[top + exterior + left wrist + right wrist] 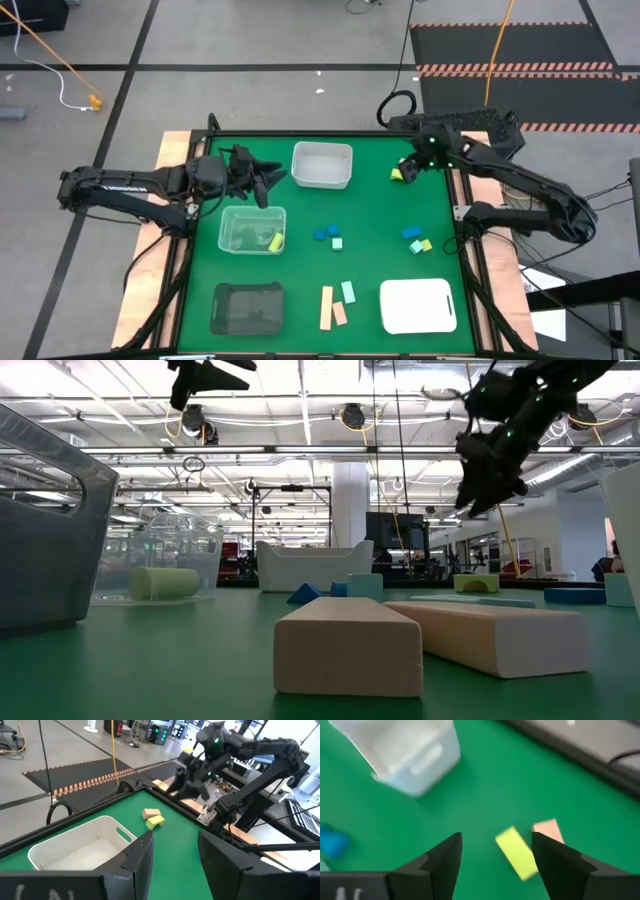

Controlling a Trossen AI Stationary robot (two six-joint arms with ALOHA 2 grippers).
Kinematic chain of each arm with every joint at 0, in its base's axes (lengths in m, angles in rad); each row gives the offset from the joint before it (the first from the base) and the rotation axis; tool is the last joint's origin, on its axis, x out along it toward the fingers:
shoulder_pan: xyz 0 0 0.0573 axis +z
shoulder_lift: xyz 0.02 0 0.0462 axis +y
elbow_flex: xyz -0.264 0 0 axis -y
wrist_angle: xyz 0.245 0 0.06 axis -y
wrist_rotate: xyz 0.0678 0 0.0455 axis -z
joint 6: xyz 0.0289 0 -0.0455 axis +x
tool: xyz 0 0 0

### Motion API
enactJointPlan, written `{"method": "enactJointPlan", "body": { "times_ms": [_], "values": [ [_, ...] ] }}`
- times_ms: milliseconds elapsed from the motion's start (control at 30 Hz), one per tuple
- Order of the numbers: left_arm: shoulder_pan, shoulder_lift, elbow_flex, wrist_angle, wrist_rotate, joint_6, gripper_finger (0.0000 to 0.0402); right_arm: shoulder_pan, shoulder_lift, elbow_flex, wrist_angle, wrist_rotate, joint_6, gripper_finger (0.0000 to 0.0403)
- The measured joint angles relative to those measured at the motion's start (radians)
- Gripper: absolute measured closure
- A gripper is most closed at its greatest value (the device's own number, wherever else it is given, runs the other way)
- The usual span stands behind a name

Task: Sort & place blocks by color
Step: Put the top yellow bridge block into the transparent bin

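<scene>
Looking straight down, the right gripper (pixel 408 170) hangs over a yellow block (pixel 397 174) near the table's far right edge, beside the white bin (pixel 322 165), while the left gripper (pixel 268 180) sits between that bin and the clear bin (pixel 252 229), which holds a yellow piece; blue and mint blocks (pixel 327 236) lie mid-table and two tan bars (pixel 332 308) near the front. From table height, the tan bars (pixel 430 640) fill the foreground. The left wrist view shows its fingers (pixel 142 857) parted, gripping nothing. The right wrist view shows its jaws released, the yellow block (pixel 516 852) close beside a pink block (pixel 548 830) on the mat below
</scene>
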State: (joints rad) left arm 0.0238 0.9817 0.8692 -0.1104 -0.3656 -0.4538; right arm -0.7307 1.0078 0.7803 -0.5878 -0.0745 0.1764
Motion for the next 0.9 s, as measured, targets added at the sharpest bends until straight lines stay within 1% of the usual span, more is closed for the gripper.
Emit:
{"method": "enactJointPlan", "body": {
  "times_ms": [133,233,500,900],
  "values": [
    [0.011,0.0,0.0,0.0,0.0,0.0,0.0247,0.0,0.075,0.0,0.004,-0.004,-0.099,0.017],
    [0.011,0.0,0.0,0.0,0.0,-0.001,0.0247,0.0,0.111,0.0,0.016,-0.004,-0.188,0.0175],
    [0.011,0.0,0.0,-0.03,0.0,-0.003,0.0247,0.0,0.216,0.0,0.024,-0.004,-0.359,0.0175],
    [0.011,0.0,0.0,-0.04,0.0,-0.001,0.0247,-0.001,0.39,-0.001,0.117,-0.003,-0.517,0.0176]
  ]
}}
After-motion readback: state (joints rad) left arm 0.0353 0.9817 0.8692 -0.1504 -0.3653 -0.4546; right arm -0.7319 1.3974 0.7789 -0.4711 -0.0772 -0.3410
